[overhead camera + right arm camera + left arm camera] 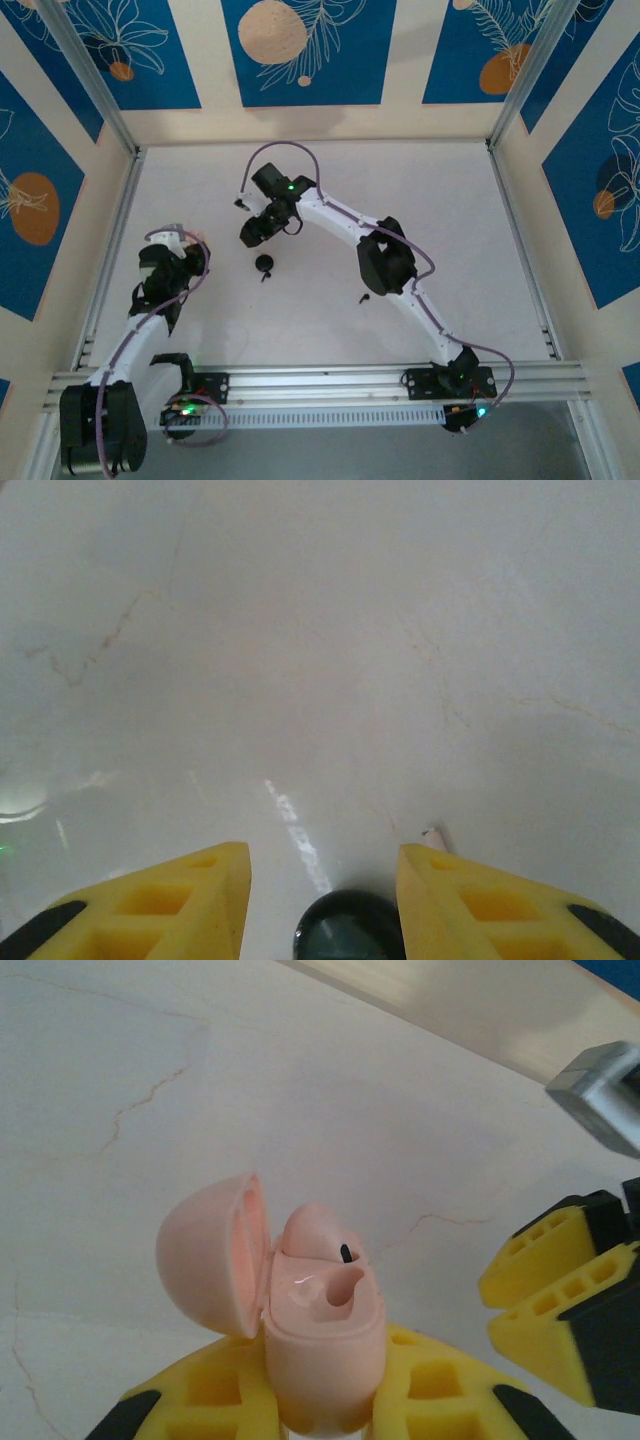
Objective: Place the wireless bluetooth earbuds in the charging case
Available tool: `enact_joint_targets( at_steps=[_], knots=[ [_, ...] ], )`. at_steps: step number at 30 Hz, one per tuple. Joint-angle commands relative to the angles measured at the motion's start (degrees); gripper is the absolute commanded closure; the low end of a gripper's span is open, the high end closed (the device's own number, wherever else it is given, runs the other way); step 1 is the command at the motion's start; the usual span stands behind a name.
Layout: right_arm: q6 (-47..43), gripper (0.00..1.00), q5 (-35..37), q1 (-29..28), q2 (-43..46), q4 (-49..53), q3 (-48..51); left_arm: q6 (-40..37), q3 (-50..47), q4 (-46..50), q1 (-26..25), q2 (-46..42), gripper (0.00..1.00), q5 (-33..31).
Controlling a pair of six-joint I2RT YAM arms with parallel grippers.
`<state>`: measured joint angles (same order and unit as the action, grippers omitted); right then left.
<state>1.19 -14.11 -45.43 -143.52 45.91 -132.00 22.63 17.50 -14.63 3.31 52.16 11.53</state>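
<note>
Surroundings: a white, faintly veined bench (330, 180), walled by cream panels with blue leaf prints.
Left gripper (185, 243): its yellow fingers (190, 1400) are clamped on the lower body of the pale pink, egg-shaped plastic charging case (325, 1350), one on each side, near the bench's left edge.
Case lid (205, 1260): hinged open to the left. The nearer well is hollow.
Pale pink earbud (312, 1230): a rounded pink body appears seated in the far well, above the left fingers, with a thin black tip beside it.
Right gripper (322, 848): its yellow fingers (160, 900) are spread apart over bare bench, with nothing pinched.
Dark glossy round shape (350, 930): low between the right fingers, what it is unclear.
Round black disc (264, 264): on the bench, just near the right gripper.
Tiny black piece (364, 297): on the bench beside the right arm, well apart from both pairs of fingers, too small to identify.
</note>
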Motion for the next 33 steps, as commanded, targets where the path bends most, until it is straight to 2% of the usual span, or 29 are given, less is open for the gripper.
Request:
enact_joint_targets(
  at_steps=[1, 10, 33],
  knots=[
    [-4.8, 0.57, 2.0, -1.0, -2.6, 5.2, -3.8, 0.7, -0.2, 0.9, 1.2, -1.4, 0.92, 1.1],
    [-7.2, 0.56, 6.5, -1.2, -5.8, 7.9, -6.5, -0.1, -0.2, 2.3, 1.4, -2.8, 0.92, 0.7],
    [-9.0, 0.58, 11.6, 0.0, -9.1, 9.1, -8.0, -0.1, 0.1, 2.6, 1.5, -3.7, 0.92, 0.6]
  ],
)
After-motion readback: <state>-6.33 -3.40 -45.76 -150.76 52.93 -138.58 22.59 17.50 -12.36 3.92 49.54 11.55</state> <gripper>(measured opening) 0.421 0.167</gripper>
